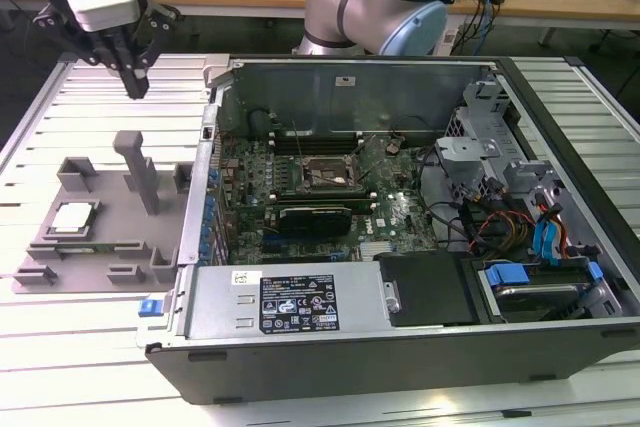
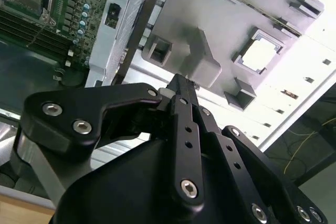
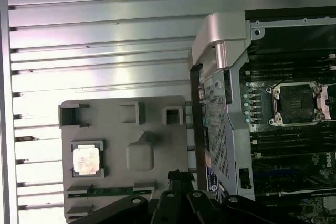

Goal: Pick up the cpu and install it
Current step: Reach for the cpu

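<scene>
The cpu (image 1: 72, 217) is a small silvery square lying flat in a recess of a grey holder block (image 1: 105, 247), at the exterior view's left, beside the open computer case. It also shows in both wrist views as a bright square (image 2: 261, 55) and a silver chip (image 3: 86, 159). My gripper (image 1: 135, 85) hangs well above the far part of the holder block, apart from the cpu, its fingers (image 2: 181, 90) pressed together with nothing between them. The motherboard's black-framed socket (image 1: 330, 175) sits inside the case and appears open (image 3: 294, 103).
The open computer case (image 1: 560, 107) has upright metal walls, cables, drive bays and a power supply (image 1: 290, 302). A tall grey post (image 1: 140, 172) and smaller pegs rise from the holder block. The table (image 1: 120, 357) is ribbed metal.
</scene>
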You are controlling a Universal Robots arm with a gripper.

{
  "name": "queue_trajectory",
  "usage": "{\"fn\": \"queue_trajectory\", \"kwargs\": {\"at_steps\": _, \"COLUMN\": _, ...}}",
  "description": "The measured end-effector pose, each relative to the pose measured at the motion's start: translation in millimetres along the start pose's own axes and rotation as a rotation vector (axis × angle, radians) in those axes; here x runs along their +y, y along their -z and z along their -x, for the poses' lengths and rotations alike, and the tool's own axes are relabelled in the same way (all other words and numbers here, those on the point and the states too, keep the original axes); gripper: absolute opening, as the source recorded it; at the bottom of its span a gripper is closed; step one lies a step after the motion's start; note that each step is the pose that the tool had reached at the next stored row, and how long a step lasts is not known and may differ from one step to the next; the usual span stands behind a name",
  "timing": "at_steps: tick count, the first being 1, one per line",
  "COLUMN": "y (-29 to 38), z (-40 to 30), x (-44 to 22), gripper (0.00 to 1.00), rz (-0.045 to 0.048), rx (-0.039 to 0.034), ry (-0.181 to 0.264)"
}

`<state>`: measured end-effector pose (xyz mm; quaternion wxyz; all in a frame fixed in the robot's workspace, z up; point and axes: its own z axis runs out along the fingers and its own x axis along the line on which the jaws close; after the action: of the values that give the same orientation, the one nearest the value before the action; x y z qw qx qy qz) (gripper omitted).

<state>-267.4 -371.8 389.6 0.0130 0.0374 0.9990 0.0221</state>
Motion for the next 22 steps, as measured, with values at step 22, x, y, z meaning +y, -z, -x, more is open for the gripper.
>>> {"fn": "queue_trajectory", "kwargs": {"at_steps": 22, "y": -9.2, "z": -53.7, "x": 8.2, "gripper": 0.11, "rz": -0.0003, "rx": 0.0000, "ry": 0.000}}
